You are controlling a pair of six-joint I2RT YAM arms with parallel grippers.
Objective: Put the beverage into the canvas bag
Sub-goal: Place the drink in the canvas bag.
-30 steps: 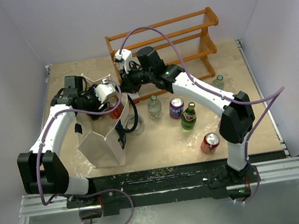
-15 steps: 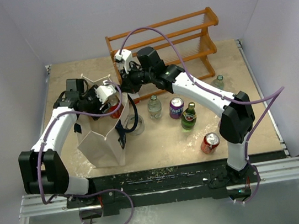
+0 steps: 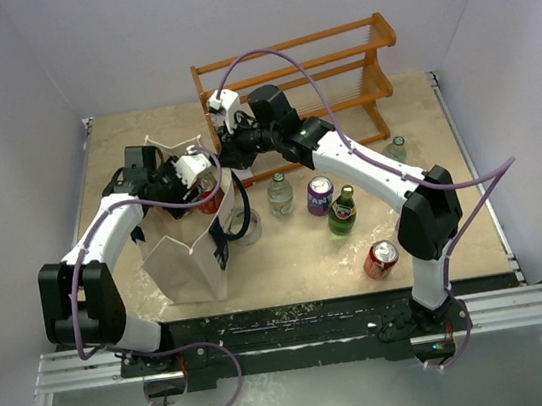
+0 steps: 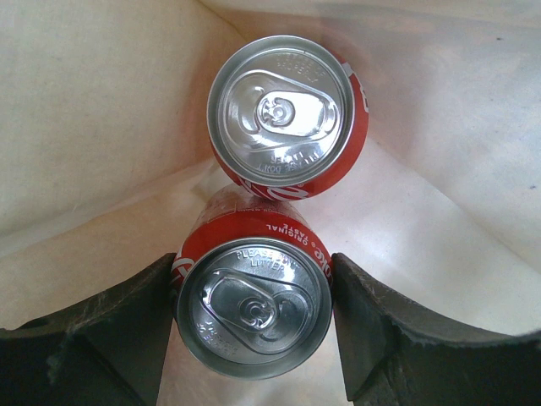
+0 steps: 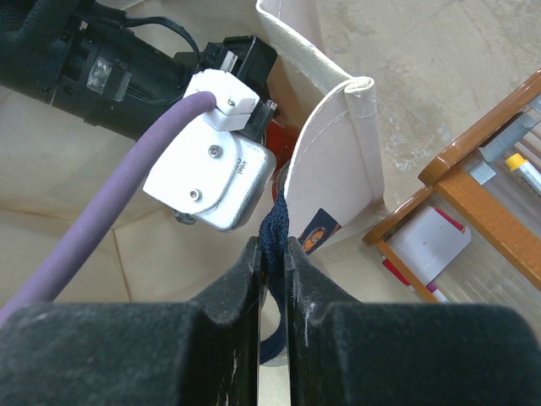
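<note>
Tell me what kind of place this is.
Probably a robot test booth, not a shop: plain white walls box in one table, two arms are bolted to a metal rail, and the canvas bag and drinks look staged.

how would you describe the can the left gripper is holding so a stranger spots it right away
Find the canvas bag standing on the left and look inside, where two red cans sit. It is the can clamped between the black fingers of the left gripper; the second can sits free beyond it.
</note>
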